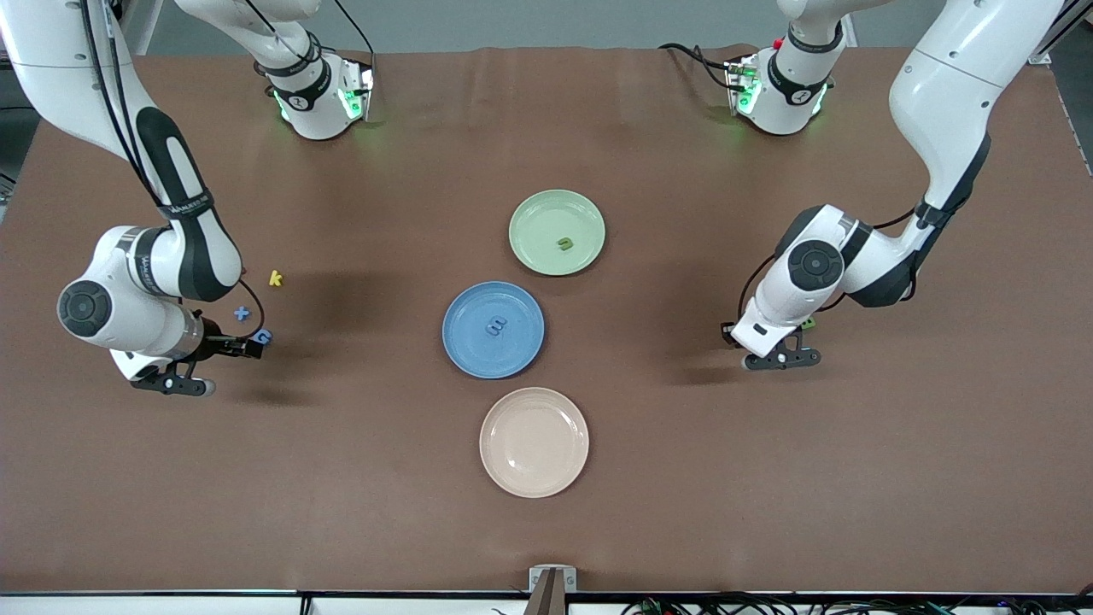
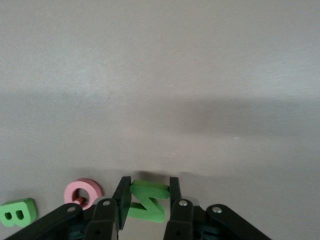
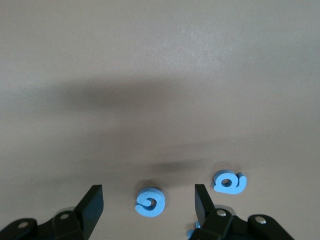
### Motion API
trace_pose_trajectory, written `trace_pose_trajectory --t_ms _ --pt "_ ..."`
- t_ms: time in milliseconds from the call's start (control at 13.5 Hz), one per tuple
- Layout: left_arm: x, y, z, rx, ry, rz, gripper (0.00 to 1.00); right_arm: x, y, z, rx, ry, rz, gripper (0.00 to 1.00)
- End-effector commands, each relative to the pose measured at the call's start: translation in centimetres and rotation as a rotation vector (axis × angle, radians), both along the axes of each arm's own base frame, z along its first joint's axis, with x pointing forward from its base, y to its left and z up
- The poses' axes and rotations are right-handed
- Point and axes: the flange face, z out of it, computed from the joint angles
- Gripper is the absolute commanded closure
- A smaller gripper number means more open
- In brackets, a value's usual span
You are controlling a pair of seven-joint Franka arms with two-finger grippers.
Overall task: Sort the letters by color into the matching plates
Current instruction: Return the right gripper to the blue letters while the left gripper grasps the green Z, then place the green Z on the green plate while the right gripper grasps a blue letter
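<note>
My left gripper [image 2: 148, 186] is low at the table near the left arm's end, shut on a green N [image 2: 147, 201] that stands between its fingers. A green B [image 2: 18, 212] lies beside it. My right gripper [image 3: 148, 193] is above the table near the right arm's end. It is open, with a blue G [image 3: 150, 202] lying below its fingers and touching neither. A blue a [image 3: 229, 182] lies close by, and a blue x [image 1: 242, 313] lies beside that hand. The pale green plate [image 1: 534, 213] holds one green letter [image 1: 564, 244]. The blue plate [image 1: 465, 346] holds one blue letter [image 1: 495, 325].
A cream-beige plate [image 1: 534, 442] sits nearer the front camera than the blue plate. A yellow letter [image 1: 275, 278] lies beside the right arm's forearm. A pink O [image 2: 83, 192] lies close to the left gripper's finger, between the B and the N.
</note>
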Motion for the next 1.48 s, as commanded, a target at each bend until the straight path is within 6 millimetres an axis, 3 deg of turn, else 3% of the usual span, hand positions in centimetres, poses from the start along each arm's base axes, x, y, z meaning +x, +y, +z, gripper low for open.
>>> trace_pose_trajectory --t_ms 0,370,741,1037,1111,1185,1259,1407 --pt "-1.5 -3.4 3.0 -0.015 -0.012 0.063 1.0 -0.7 -0.1 -0.9 0.011 0.004 -0.001 0.2" --pt "-5.8 -13.2 4.9 -0.088 -0.012 0.248 1.0 -2.1 0.2 -2.8 0.025 0.047 -0.004 0.2" --pt "-13.7 -24.5 5.4 -0.118 -0.007 0.417 1.0 -2.6 0.7 -4.0 0.032 0.069 0.001 0.23" --pt "-20.1 -29.9 4.4 -0.111 0.018 0.506 0.95 -2.6 0.8 -4.4 0.033 0.075 0.002 0.34" --pt "-21.2 -30.6 4.2 -0.103 0.02 0.52 0.88 -2.6 0.8 -4.6 0.033 0.072 0.002 0.37" --pt "-21.5 -30.8 3.9 -0.099 0.027 0.541 0.49 -2.6 0.7 -4.7 0.033 0.071 0.001 0.39" --pt "-21.6 -30.8 3.7 -0.097 0.03 0.587 0.0 -2.7 0.7 -4.9 0.033 0.074 0.001 0.41" --pt "-20.8 -30.4 4.2 -0.093 0.013 0.61 0.0 -2.6 0.7 -4.9 0.034 0.072 0.001 0.49"
